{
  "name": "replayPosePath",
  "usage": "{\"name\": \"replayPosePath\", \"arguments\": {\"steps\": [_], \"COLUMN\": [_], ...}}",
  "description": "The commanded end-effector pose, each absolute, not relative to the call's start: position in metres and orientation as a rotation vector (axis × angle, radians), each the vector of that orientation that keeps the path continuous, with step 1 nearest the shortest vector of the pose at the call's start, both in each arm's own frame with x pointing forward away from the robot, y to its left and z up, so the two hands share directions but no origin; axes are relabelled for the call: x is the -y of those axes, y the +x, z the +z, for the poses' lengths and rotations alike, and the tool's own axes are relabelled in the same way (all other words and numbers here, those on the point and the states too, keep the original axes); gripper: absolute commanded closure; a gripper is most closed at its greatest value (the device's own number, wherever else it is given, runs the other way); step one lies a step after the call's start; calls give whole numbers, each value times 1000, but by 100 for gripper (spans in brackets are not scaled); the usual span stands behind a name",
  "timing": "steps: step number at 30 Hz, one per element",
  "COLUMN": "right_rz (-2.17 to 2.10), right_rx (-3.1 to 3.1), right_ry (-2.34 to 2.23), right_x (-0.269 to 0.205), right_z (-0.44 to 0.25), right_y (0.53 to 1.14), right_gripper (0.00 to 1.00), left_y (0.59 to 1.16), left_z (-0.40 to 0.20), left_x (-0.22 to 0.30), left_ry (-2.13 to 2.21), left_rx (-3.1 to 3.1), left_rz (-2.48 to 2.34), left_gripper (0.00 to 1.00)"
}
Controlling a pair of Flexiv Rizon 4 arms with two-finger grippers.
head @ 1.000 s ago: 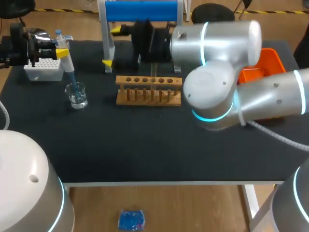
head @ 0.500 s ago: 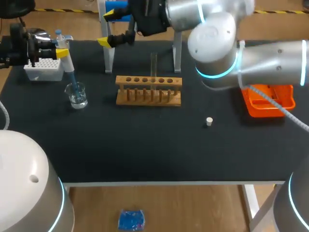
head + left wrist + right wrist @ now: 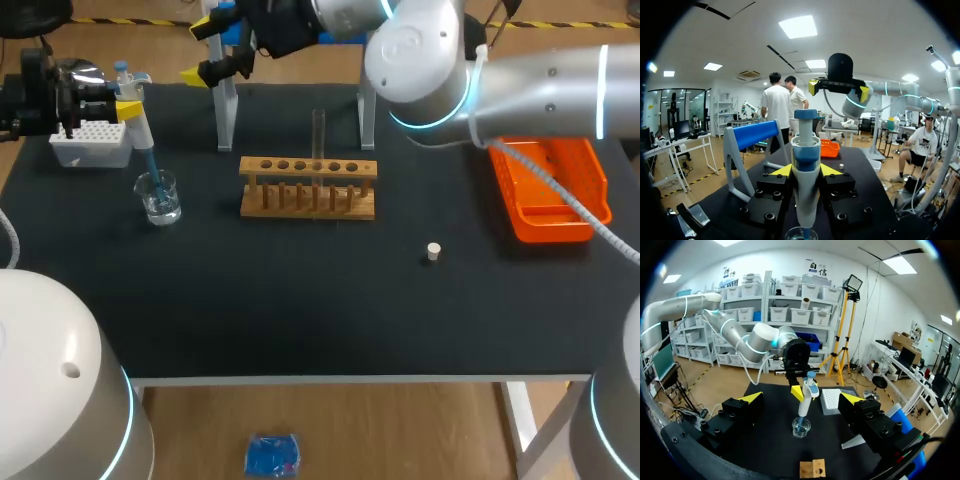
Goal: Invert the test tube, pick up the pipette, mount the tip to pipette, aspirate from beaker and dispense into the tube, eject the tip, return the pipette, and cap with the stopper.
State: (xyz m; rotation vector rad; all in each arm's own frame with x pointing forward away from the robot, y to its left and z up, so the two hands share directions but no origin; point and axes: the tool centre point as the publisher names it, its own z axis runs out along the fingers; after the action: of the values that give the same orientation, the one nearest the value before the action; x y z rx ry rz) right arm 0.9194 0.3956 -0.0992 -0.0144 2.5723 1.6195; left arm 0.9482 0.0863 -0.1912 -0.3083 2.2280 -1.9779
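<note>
Right tool (image 3: 200, 50) has swung away, open; left tool (image 3: 806, 171) grips pipette (image 3: 140, 135) in beaker (image 3: 160, 197).

Matt black table (image 3: 300, 300), pale wooden rack (image 3: 308, 190).
Clear glass beaker (image 3: 160, 198); glossy, smooth orange plastic tray (image 3: 545, 180).

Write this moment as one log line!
left gripper: shut on pipette, tip in beaker | right gripper: open | test tube: upright in rack | stopper: on table

No text, label or number can be read on the counter (image 3: 300, 300) or its things; the pipette (image 3: 805, 175), rack (image 3: 300, 205) and bin (image 3: 548, 232) show no legible marks.
</note>
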Motion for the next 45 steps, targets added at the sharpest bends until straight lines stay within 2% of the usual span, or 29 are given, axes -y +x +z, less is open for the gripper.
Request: {"name": "replayPosePath", "arguments": {"steps": [1, 6, 7, 8, 9, 31, 45], "right_rz": [1561, 1539, 1543, 1543, 1538, 1584, 1655], "right_rx": [-2636, -2665, -2667, -2670, -2670, -2675, -2656], "right_ry": [13, 76, 89, 81, 77, 63, 77], "right_x": [-397, -410, -412, -415, -417, -477, -495], "right_z": [-100, -103, -103, -103, -102, -107, -107], "right_y": [918, 918, 919, 920, 921, 948, 949], "right_gripper": [0, 0, 55, 83, 100, 100, 100], "left_y": [949, 949, 949, 949, 949, 949, 949], "left_z": [-192, -192, -192, -192, -192, -192, -192], "left_x": [-87, -87, -87, -87, -87, -87, -87], "left_ry": [-304, -304, -304, -304, -304, -304, -304], "left_rx": [-2228, -2228, -2228, -2228, -2228, -2228, -2228], "left_rz": [-1982, -1982, -1982, -1982, -1982, -1982, -1982], "left_gripper": [100, 100, 100, 100, 100, 100, 100]}}
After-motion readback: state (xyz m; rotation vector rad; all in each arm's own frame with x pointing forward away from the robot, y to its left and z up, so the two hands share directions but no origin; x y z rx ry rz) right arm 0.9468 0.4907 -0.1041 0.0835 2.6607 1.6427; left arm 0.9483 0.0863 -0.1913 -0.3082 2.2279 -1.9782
